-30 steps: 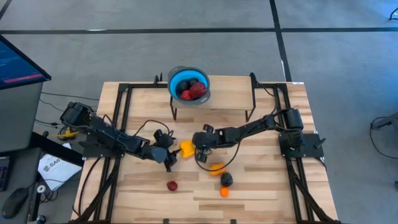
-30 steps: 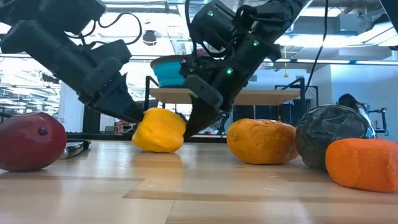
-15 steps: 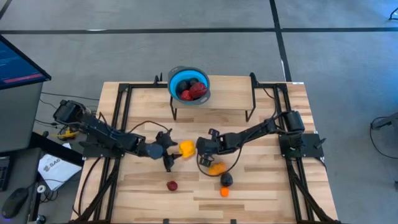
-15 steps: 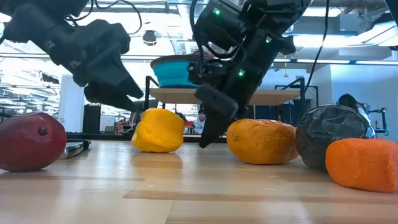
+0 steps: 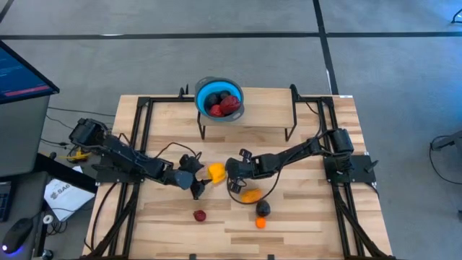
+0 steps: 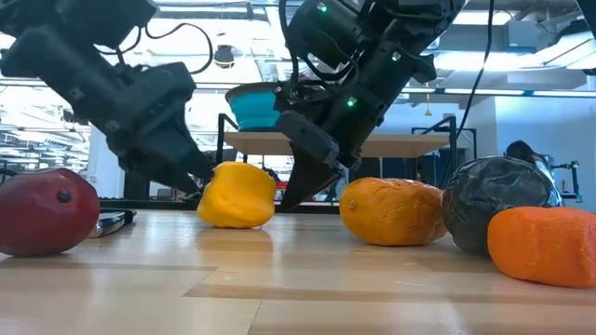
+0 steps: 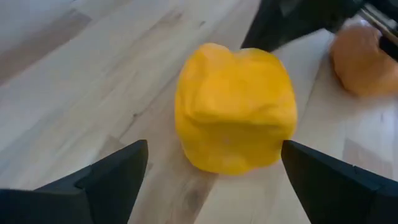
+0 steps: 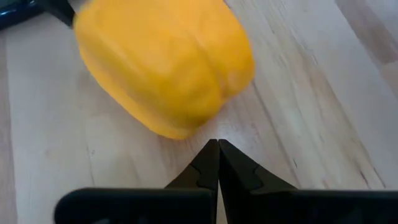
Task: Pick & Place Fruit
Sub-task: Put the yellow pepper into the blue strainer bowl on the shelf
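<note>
A yellow toy fruit [image 5: 215, 171] [image 6: 237, 195] lies on the wooden table between my two grippers. My left gripper [image 5: 198, 180] [image 7: 214, 186] is open wide just left of it, and the fruit [image 7: 235, 117] sits ahead of the fingers. My right gripper [image 5: 232, 168] [image 8: 217, 149] is shut, with its tips low at the fruit's [image 8: 165, 62] right side and a thin gap showing. On the table's near part rest a red fruit [image 5: 200, 215], an orange fruit [image 5: 250, 194], a black one [image 5: 263, 208] and a small orange one [image 5: 260, 223].
A blue bowl [image 5: 219, 100] stands on a raised rack at the table's far edge, holding red and dark fruits. Black frame rails [image 5: 141, 137] run along the table's left and right sides. Bare wood lies at the near left and near right corners.
Half a second ago both grippers were already beside the yellow fruit: the left one a little higher, the right one a little further to the right. Both are still beside it. The fruit has stayed in place.
</note>
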`<state>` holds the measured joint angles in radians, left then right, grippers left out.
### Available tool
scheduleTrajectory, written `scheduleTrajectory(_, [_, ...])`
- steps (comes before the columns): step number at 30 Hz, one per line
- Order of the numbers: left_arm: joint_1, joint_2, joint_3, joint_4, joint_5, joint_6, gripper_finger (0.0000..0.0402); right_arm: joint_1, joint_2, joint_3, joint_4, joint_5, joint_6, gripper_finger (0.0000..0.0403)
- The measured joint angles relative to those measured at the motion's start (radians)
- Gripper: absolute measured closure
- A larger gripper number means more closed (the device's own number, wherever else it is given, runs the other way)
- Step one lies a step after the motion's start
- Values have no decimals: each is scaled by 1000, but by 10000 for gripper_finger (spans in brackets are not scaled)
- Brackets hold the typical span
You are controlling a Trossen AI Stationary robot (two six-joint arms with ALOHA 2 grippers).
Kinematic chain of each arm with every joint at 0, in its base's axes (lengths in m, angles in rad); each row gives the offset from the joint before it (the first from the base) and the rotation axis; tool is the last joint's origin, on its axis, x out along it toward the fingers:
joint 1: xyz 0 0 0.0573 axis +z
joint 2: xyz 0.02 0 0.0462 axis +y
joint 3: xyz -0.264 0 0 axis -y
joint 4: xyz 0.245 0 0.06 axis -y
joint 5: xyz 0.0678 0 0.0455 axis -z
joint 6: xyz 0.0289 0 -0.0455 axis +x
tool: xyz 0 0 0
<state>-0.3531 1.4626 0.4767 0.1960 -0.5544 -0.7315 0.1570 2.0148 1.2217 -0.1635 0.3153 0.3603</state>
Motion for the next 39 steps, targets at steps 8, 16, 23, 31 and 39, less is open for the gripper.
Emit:
scheduleTrajectory(8, [0,130,0,198,-27,-61,36,0,0,0,0,-1,0,403])
scheduleTrajectory(16, [0,238,0,355,-48,-61,38,0,0,0,10,-4,15,403])
scheduleTrajectory(23, [2,246,-6,360,-59,-30,37,33,0,0,20,-30,10,403])
scheduleTrajectory(31, [1,126,-82,360,-32,-2,43,59,0,0,194,-28,-1,403])
scheduleTrajectory(39, [-32,-98,-194,360,-16,-6,41,52,-7,0,224,-25,-76,403])
